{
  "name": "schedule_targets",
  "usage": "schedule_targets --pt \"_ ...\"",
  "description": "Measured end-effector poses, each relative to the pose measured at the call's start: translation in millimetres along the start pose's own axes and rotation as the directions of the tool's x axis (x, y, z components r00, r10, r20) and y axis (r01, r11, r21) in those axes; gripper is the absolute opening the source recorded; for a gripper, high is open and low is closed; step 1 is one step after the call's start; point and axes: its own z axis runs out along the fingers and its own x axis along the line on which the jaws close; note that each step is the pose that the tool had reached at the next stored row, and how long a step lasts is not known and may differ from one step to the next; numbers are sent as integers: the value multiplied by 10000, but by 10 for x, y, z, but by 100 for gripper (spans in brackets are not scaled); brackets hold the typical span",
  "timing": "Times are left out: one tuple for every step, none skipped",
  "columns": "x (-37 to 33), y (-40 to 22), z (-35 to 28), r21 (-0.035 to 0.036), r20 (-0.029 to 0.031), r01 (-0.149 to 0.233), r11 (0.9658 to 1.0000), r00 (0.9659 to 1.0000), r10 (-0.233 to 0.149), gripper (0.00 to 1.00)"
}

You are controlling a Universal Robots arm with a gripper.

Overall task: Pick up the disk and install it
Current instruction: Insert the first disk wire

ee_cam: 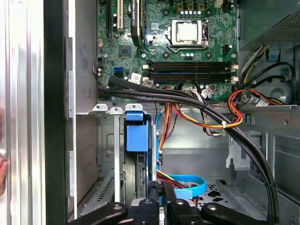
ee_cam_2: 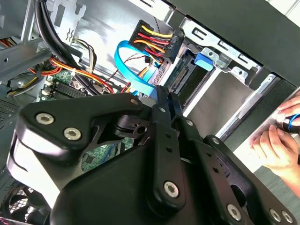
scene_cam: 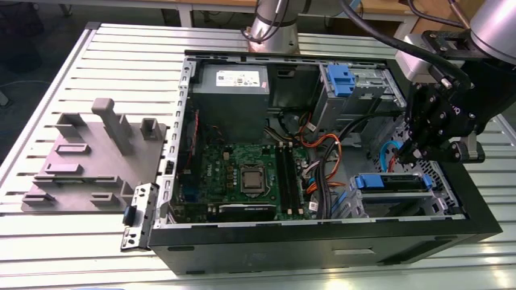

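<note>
Your gripper (scene_cam: 412,154) hangs low inside the open computer case (scene_cam: 322,238) at the exterior view's right. In the second wrist view its fingers (ee_cam_2: 159,110) are pressed together, and you can see nothing clearly held between them.

Start at the exterior view's left, where a grey moulded fixture (scene_cam: 89,157) lies on the slatted table (scene_cam: 48,254), well apart from the gripper. A loose metal bracket (scene_cam: 139,214) leans beside the case's left wall. Inside the case, the power supply (scene_cam: 229,90) fills the far corner and the motherboard (scene_cam: 241,175) lies nearer to you, with its processor socket (scene_cam: 251,179) in the middle.

Next comes a bundle of black, orange and yellow cables (scene_cam: 322,175) — it runs between the board and the drive bays, near the gripper. Farther right, a blue-fronted caddy (scene_cam: 339,78) sits in the upper cage.

The disk (scene_cam: 391,182) sits in the lower cage at the near right corner, just below the gripper in the exterior view. Its blue front tab (ee_cam: 137,133) stands upright in the first wrist view.

A looped blue data cable (ee_cam: 192,185) lies just beside the fingertips. In the second wrist view a power plug (ee_cam_2: 154,40) with red, yellow and black wires sits close by the cage — tight quarters. A person's hand (ee_cam_2: 276,145) rests outside the case, beside its black rim.
</note>
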Motion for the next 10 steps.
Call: schedule_targets --pt "0 3 0 7 0 -1 10000 10000 1 16" --pt "2 10 1 35 1 10 10000 10000 -10 16" --pt "6 14 1 69 -1 36 10000 10000 -36 16" --pt "13 18 2 101 2 65 9999 10000 -65 16" --pt "19 23 1 131 2 87 9999 10000 -87 16" --pt "26 29 2 166 3 107 9998 9999 -108 16" --pt "33 33 3 212 4 130 9997 9999 -130 16" --pt "39 36 4 257 4 153 9996 9999 -153 16" --pt "45 40 5 300 4 176 9994 9998 -176 16" --pt "51 45 7 343 4 197 9992 9998 -198 16"
